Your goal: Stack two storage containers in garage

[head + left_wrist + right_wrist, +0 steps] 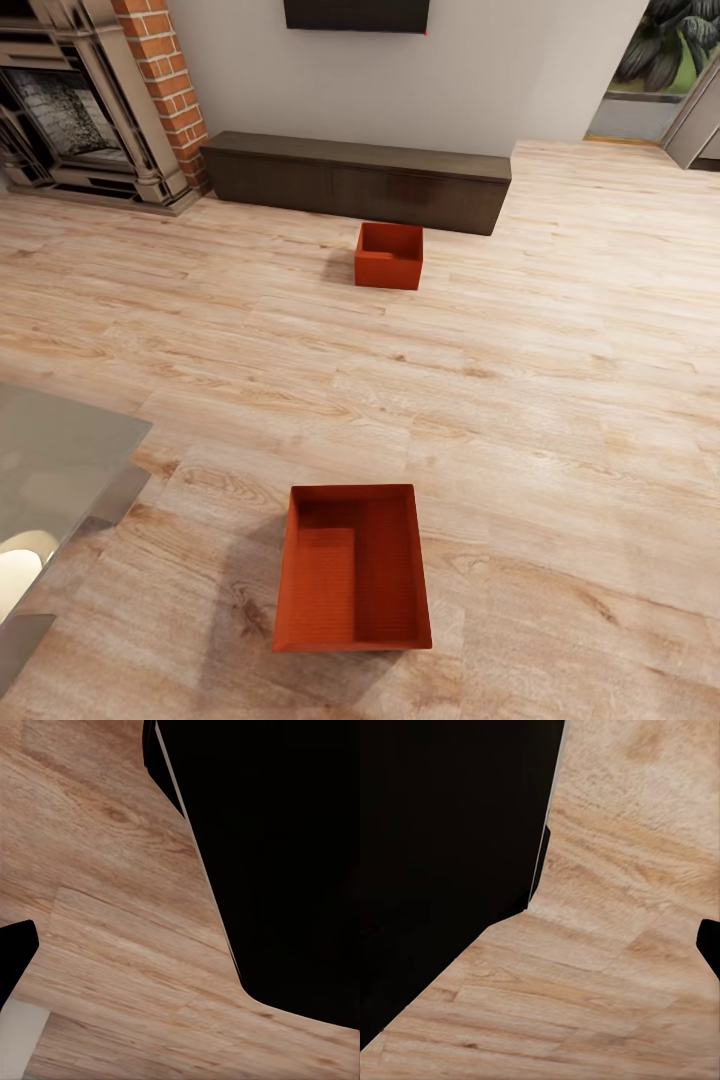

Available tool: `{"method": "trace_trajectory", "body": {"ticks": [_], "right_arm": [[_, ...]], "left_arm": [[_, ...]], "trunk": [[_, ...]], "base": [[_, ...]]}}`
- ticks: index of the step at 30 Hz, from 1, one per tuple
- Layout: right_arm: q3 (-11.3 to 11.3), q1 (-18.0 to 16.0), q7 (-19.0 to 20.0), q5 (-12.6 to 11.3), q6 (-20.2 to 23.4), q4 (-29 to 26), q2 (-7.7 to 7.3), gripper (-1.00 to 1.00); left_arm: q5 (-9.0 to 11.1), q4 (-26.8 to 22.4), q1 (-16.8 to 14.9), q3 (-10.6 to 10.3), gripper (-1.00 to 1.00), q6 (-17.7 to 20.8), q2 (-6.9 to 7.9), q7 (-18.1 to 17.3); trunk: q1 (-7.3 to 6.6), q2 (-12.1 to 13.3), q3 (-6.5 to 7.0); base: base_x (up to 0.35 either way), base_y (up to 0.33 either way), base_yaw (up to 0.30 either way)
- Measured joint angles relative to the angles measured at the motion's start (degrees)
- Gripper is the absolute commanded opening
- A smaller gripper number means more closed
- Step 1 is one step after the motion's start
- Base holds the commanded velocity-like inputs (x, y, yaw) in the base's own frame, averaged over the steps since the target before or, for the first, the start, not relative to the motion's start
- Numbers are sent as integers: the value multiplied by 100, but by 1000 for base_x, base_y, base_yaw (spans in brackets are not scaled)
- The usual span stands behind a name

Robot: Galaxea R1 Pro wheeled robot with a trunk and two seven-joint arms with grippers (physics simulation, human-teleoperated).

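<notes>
Two orange-red open-top rectangular storage containers stand on the light wood plank floor (pixel 560 400) of the living room. The nearer container (pixel 352 568) sits low in the head view, close in front of the robot, its long side pointing away. Just beside it, on the robot's left, is the corner of a grey glass-topped table (pixel 60 470). The farther container (pixel 389 255) stands well apart, just before the long low dark wooden bench (pixel 355 180) at the white wall. A red brick fireplace (pixel 100 100) is beside the bench, and a black wall TV (pixel 356 14) hangs above it. Both wrist views show plank floor and dark robot parts; the jaws' state I cannot tell, so the containers cannot be placed relative to them.
</notes>
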Motion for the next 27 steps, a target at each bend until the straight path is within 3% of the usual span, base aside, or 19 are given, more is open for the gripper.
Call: {"method": "trace_trajectory", "body": {"ticks": [18,22,24,26,27], "right_arm": [[-12,-5,-108,-8,25,-14,-33,100],[-39,-72,-87,-12,17,-283,-132,100],[-43,-189,-118,-11,95,-554,-226,100],[-49,-480,-262,-7,473,-934,-321,100],[-58,-577,-323,-11,604,-1017,-342,100]], "left_arm": [[26,-93,0,10,100,13,-15,18],[-7,-1006,-1,66,100,174,270,25],[-15,-1454,-2,86,100,447,464,15],[-18,-2099,-7,91,100,995,696,14],[-15,-2291,-5,92,100,1161,743,15]], "trunk": [[0,0,0],[0,0,0],[0,0,1],[0,0,2],[0,0,1]], "base": [[0,0,0],[0,0,0],[0,0,0],[0,0,0],[0,0,0]]}}
